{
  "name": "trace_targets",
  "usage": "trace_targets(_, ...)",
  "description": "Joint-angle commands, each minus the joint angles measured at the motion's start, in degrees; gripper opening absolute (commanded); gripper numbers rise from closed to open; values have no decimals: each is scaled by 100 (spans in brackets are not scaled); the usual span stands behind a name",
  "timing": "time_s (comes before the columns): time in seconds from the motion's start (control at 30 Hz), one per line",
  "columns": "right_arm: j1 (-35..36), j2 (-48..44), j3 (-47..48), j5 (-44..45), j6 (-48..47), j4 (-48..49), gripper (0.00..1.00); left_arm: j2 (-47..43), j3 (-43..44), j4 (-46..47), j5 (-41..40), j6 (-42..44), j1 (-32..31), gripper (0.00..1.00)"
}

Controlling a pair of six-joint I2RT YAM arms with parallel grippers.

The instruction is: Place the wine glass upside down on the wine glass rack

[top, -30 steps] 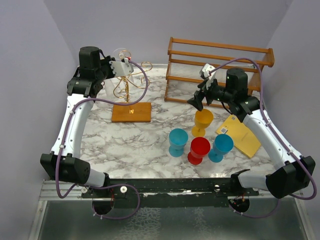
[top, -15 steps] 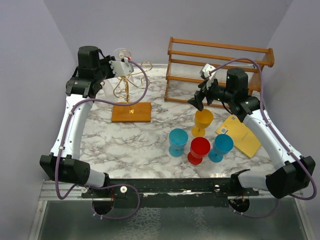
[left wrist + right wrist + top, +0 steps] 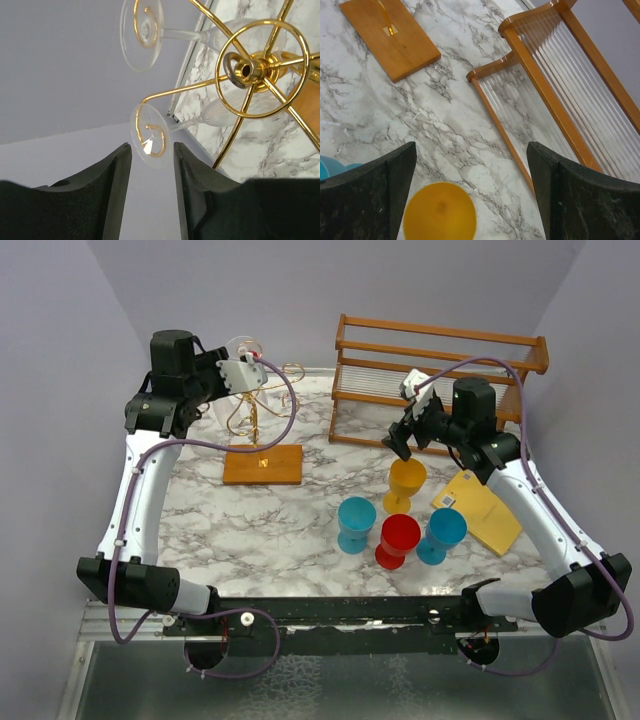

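The gold wire wine glass rack (image 3: 254,412) stands on its orange-brown base (image 3: 263,464) at the back left. In the left wrist view its hub (image 3: 248,70) carries curled arms. Two clear wine glasses hang upside down from them. One foot (image 3: 142,31) is at the top, the other foot (image 3: 150,135) sits in a spiral just beyond my fingertips. My left gripper (image 3: 151,150) is open and holds nothing; in the top view it (image 3: 258,368) is level with the rack's top. My right gripper (image 3: 398,440) is open and empty above a yellow goblet (image 3: 439,210).
A brown slatted wooden shelf rack (image 3: 440,370) stands at the back right. The yellow goblet (image 3: 407,480), two blue cups (image 3: 356,523) (image 3: 443,532) and a red cup (image 3: 399,538) stand mid-right. A yellow card (image 3: 480,510) lies to the right.
My left arm has drawn slightly back and to the left, away from the rack. My right gripper has shifted a little to the right.
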Motion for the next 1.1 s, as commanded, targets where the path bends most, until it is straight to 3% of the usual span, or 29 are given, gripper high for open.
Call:
trace_targets(0.0,-20,-211,256,557,-378,-399,91,-200,372,-34,464,-465,-14,45)
trace_targets(0.1,-20,-206,271,665,-533,-675,91,-215,541,96,567,-859,-14,54)
trace_targets(0.17,-20,-213,250,739,-612,-854,91,-227,637,224,584,-1194,-14,67)
trace_targets(0.2,-20,-220,236,786,-630,-936,91,-231,679,304,595,-1379,-14,78)
trace_targets(0.23,-20,-238,221,836,-640,-1018,91,-235,713,380,588,-1577,-14,94)
trace_targets(0.27,-20,-260,204,885,-648,-1105,91,-242,752,458,581,-1770,-12,99)
trace_targets(0.47,-20,-646,-33,1162,-613,-1531,91,-282,776,853,537,-2836,-14,99)
trace_targets(0.77,-30,-1177,-541,1625,-569,-2074,88,-306,748,1303,500,-3565,-14,99)
trace_targets(1.07,-37,-543,-325,1671,-399,-2189,70,-424,398,1429,726,-3743,-14,99)
